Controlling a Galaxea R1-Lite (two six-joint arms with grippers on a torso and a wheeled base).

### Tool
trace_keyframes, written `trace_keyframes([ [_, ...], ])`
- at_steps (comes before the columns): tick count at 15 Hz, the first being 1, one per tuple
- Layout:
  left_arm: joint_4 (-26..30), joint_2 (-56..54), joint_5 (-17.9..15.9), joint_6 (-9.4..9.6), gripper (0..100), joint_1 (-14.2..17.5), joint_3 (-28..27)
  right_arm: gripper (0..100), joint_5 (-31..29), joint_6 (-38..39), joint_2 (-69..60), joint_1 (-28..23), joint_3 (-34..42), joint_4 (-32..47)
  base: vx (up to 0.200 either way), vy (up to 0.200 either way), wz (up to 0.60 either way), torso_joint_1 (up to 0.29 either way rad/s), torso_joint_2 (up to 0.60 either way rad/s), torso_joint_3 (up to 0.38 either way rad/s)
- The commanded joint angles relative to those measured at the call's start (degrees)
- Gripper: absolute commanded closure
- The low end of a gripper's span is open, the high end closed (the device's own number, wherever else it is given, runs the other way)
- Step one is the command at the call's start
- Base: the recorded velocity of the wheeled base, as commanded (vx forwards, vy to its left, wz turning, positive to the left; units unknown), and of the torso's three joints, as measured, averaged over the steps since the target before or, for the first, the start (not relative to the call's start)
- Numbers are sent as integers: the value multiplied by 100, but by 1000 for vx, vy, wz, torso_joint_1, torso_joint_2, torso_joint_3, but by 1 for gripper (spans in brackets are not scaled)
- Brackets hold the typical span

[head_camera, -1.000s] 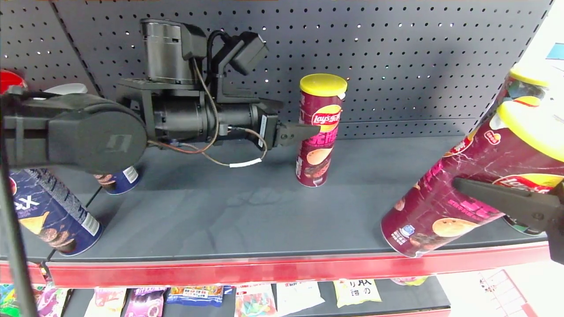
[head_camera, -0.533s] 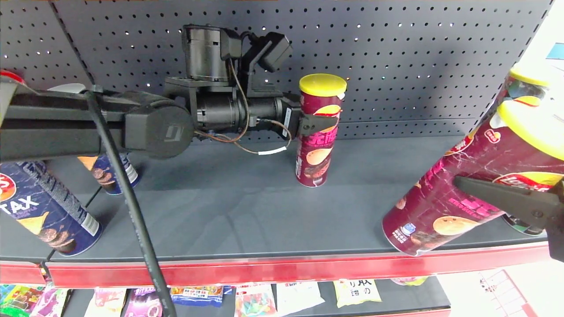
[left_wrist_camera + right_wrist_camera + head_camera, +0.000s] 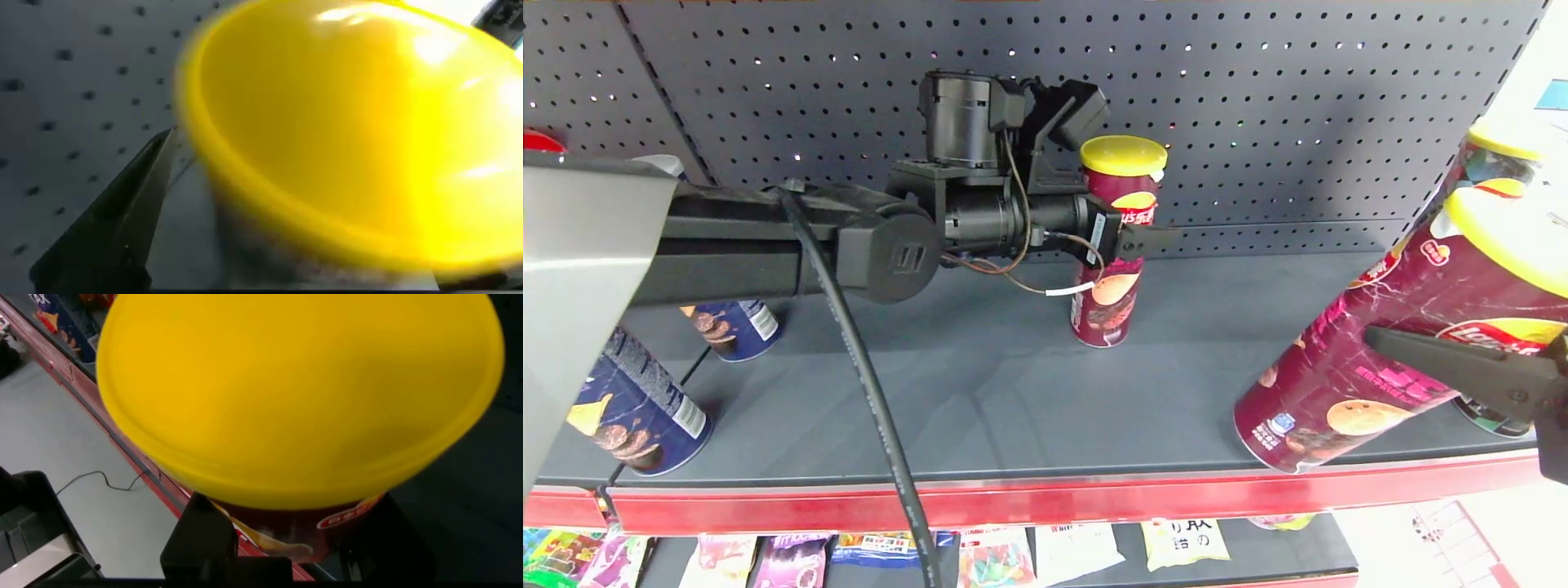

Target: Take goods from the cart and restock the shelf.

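Observation:
A maroon chip can with a yellow lid [image 3: 1112, 278] stands upright at the back middle of the grey shelf [image 3: 980, 384]. My left gripper [image 3: 1137, 235] comes in from the left at the can's upper half, open, with one finger [image 3: 1150, 238] across the can's front. In the left wrist view a dark finger [image 3: 114, 229] sits beside that can's yellow lid [image 3: 351, 139] with a small gap. At the shelf's front right, my right gripper [image 3: 1478, 359] is shut on a second maroon can [image 3: 1372, 351], tilted with its base near the shelf edge. Its lid [image 3: 302, 392] shows above my right gripper [image 3: 298, 555].
Two blue cans [image 3: 645, 400] [image 3: 731, 327] stand at the shelf's left. Another yellow-lidded can [image 3: 1499, 155] is behind the held one at the far right. A black cable [image 3: 874, 392] hangs across the front. The red shelf lip [image 3: 1045, 498] runs below, with snack bags [image 3: 996, 555] on the lower shelf.
My left arm has stretched to the right. Its fingertips went from the standing can's left side to straddling it. The can, the right arm and its held can stayed put.

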Motion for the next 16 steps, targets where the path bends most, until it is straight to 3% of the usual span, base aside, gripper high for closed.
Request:
trace_keyframes([
  [1, -6, 27, -1, -18, 100, -13, 2, 100, 10, -4, 7, -4, -2, -3, 0, 0, 0, 0, 0, 0],
  [5, -6, -148, -45, -237, 100, -22, 107, 100, 1, 66, -1, -4, -11, -3, 0, 0, 0, 0, 0, 0],
  [8, -15, -693, -449, -281, 100, -13, 723, 100, 1, 75, -1, -4, -11, -3, 0, 0, 0, 0, 0, 0],
  [9, -15, -1027, -739, -246, 100, -22, 1171, 100, 10, 75, -1, -4, -20, -3, 0, 0, 0, 0, 0, 0],
  [11, -164, -1414, -950, -237, 100, -22, 1821, 100, 18, 75, -1, -4, -20, -3, 0, 0, 0, 0, 0, 0],
  [14, -1518, -1493, -1144, -255, 100, -22, 2788, 100, 36, 75, 7, 5, -90, -3, 0, 0, 0, 0, 0, 0],
  [16, -2045, -1511, -1153, -308, 100, -136, 3227, 100, 36, 83, 43, 5, -117, -3, 0, 0, 0, 0, 0, 0],
])
